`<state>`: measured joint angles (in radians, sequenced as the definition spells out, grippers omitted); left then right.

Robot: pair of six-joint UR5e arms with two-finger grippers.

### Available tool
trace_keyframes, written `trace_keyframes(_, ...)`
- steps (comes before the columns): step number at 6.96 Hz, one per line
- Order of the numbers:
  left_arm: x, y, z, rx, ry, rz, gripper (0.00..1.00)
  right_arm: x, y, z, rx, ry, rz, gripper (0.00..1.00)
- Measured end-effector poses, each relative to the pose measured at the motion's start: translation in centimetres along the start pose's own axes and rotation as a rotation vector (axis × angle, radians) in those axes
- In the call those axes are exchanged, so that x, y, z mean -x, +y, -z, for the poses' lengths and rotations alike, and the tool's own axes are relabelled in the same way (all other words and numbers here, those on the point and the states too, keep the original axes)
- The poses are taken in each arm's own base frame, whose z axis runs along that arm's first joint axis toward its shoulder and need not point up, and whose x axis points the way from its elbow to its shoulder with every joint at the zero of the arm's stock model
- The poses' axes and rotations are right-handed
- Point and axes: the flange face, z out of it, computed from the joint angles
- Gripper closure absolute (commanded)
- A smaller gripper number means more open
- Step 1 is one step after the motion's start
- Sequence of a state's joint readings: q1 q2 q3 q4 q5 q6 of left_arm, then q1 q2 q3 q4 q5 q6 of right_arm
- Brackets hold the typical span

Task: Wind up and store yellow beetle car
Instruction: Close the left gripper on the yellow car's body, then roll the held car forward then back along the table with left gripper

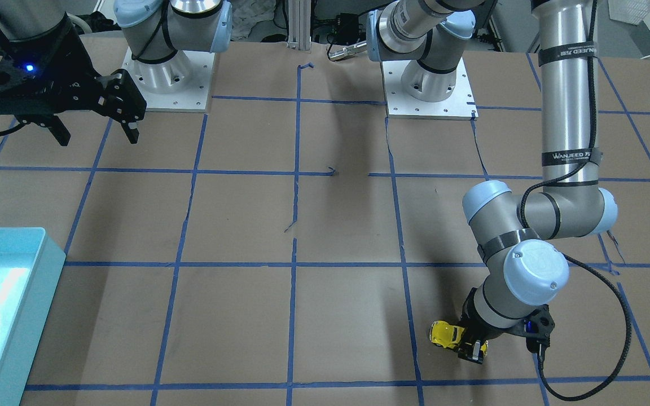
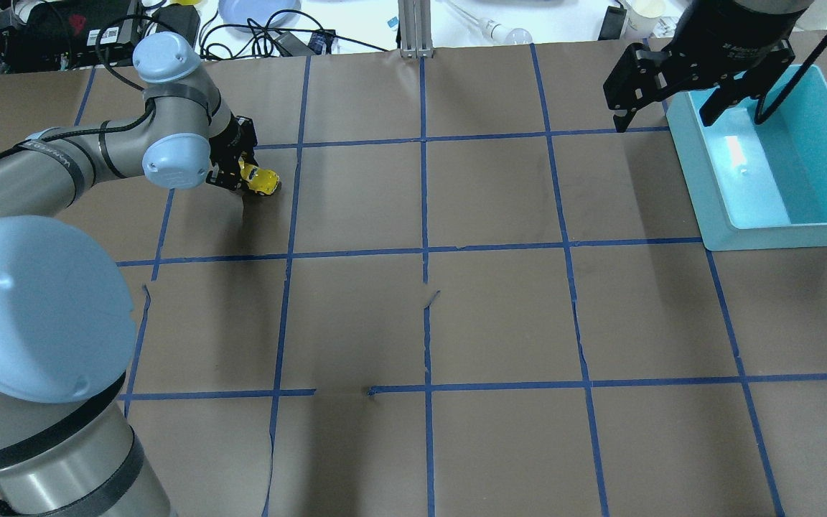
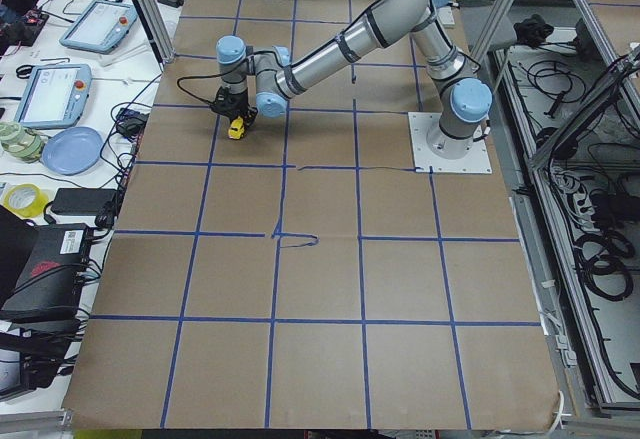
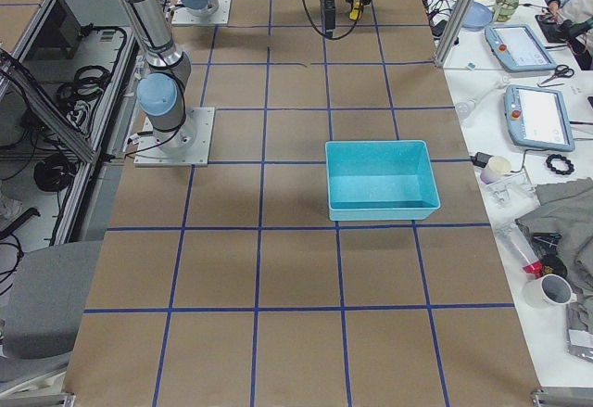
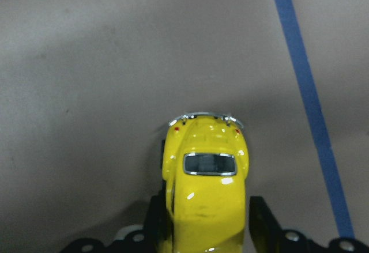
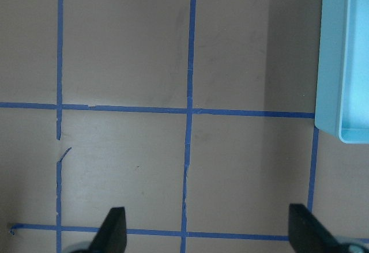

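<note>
The yellow beetle car (image 5: 206, 189) stands on the brown paper table, its rear window and bumper facing the left wrist camera. My left gripper (image 5: 206, 227) is down at the table and closing on it, one finger (image 5: 260, 215) on each side. In the overhead view the car (image 2: 261, 181) pokes out of the left gripper (image 2: 235, 171) at the upper left. It also shows in the front-facing view (image 1: 443, 334). My right gripper (image 2: 663, 120) is open and empty, raised above the table beside the teal bin (image 2: 701, 187).
The teal bin (image 1: 26, 316) is open-topped and holds nothing, on the robot's right side, far from the car. Blue tape lines grid the brown table cover (image 2: 428, 287). Cables, tablets and a plate (image 3: 70, 147) lie beyond the far table edge.
</note>
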<state>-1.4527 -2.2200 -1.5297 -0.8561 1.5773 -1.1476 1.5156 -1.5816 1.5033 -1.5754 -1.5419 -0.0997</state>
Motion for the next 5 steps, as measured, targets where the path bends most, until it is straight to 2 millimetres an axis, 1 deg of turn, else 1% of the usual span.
trace_keyframes(2,-0.2,0.1,1.4,-0.005,0.019,0.032,1.0,0.0,0.0,0.0,0.0,0.001,0.0,0.0)
trace_keyframes(3,-0.4,1.2,2.3,0.011,0.031,0.086,1.0,0.0,0.0,0.0,0.0,0.002,0.0,0.0)
trace_keyframes(4,-0.7,3.6,3.1,0.061,0.039,0.158,1.0,0.0,0.0,0.0,0.0,0.002,0.0,0.0)
trace_keyframes(5,-1.1,6.6,3.7,0.108,0.036,0.227,1.0,0.0,0.0,0.0,-0.001,0.003,0.0,0.0)
